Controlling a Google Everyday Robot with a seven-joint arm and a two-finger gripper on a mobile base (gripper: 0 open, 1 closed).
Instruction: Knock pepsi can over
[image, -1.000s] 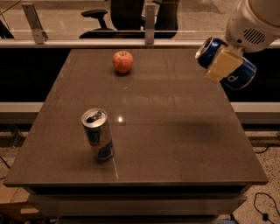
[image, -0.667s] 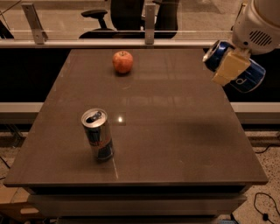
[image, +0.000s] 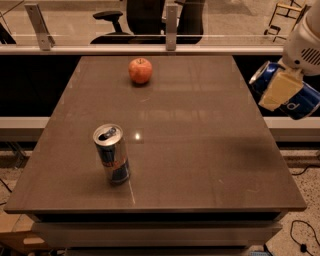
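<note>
One dark blue pepsi can with a silver top hangs tilted in the air just past the right edge of the brown square table, clamped across its middle by the robot's beige-padded gripper. Well apart on the tabletop, a slim silver-and-blue energy drink can stands upright near the front left, and a round red apple sits near the far edge.

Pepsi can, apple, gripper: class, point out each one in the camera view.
pepsi can (image: 303, 102), camera view, blue side wall right of the finger.
apple (image: 140, 70), camera view, middle of its red skin.
gripper (image: 279, 91), camera view, right of the table (image: 210, 150), pale finger across the can.
</note>
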